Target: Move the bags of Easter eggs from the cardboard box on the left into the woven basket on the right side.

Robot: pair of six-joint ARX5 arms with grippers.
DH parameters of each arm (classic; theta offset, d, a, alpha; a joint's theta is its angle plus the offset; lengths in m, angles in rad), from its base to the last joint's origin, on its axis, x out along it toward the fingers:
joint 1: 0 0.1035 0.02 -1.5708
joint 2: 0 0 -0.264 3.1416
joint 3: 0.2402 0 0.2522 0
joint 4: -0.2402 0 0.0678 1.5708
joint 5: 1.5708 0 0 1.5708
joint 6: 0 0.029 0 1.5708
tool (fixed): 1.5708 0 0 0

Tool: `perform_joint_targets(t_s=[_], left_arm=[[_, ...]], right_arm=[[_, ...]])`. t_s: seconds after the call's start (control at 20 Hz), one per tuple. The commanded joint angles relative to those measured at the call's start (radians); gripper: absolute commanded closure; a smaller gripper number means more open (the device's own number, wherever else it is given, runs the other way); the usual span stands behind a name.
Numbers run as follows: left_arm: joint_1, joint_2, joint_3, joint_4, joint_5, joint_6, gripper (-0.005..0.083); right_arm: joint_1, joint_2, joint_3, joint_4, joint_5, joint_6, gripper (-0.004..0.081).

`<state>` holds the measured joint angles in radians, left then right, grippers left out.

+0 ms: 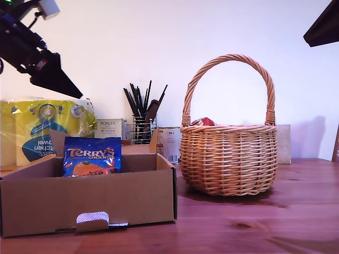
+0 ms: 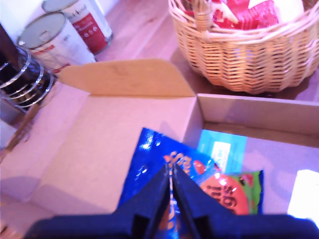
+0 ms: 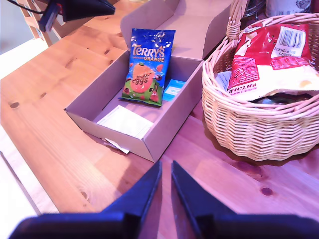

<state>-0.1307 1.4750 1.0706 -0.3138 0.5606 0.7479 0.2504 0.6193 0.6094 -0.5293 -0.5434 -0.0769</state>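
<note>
Wooden table (image 1: 296,211): Terry's Orange bag (image 1: 92,156) stands in the cardboard box (image 1: 90,203) (wicker basket (image 1: 229,159) beside); my first gripper (image 2: 171,186) and second gripper (image 3: 166,174) nearly closed, empty.

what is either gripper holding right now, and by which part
Nothing is held. My first gripper hangs above the Terry's Orange bag in the cardboard box, jaws nearly together; my second gripper is over bare table.

Round tan wicker basket (image 1: 229,153): contents mostly hidden behind rim in exterior view. Blue glossy Terry's Orange pouch (image 1: 92,156): lower part hidden by brown cardboard box (image 1: 87,198) front wall. Yellow-and-blue kitchen towel pack (image 1: 37,129): partly hidden by box.
</note>
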Motion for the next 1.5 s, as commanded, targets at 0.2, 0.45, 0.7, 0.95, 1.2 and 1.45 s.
perform_joint_targets(t_s=[0.2,0.45,0.7,0.95,1.2,1.45], left_arm=[[0.004,0.048,0.093,-0.011,-0.020,-0.010,0.0361],[0.004,0.186,0.262,-0.136,-0.024,-0.011,0.0361],[0.000,0.388,0.481,-0.322,-0.047,-0.016,0.0354],[-0.026,0.523,0.544,-0.381,-0.106,0.003,0.0343],[-0.055,0.567,0.544,-0.424,-0.126,0.019,0.0343],[-0.073,0.569,0.544,-0.504,-0.153,0.020,0.0345]], right_arm=[[0.005,-0.002,0.012,0.008,-0.008,-0.002,0.0717],[0.005,-0.002,0.012,0.009,-0.008,-0.002,0.0717],[0.005,-0.002,0.012,0.008,-0.008,-0.003,0.0717],[0.005,-0.002,0.012,0.008,-0.007,-0.003,0.0717],[0.005,-0.002,0.012,0.009,-0.007,-0.003,0.0717],[0.005,-0.002,0.012,0.010,-0.007,-0.003,0.0717]])
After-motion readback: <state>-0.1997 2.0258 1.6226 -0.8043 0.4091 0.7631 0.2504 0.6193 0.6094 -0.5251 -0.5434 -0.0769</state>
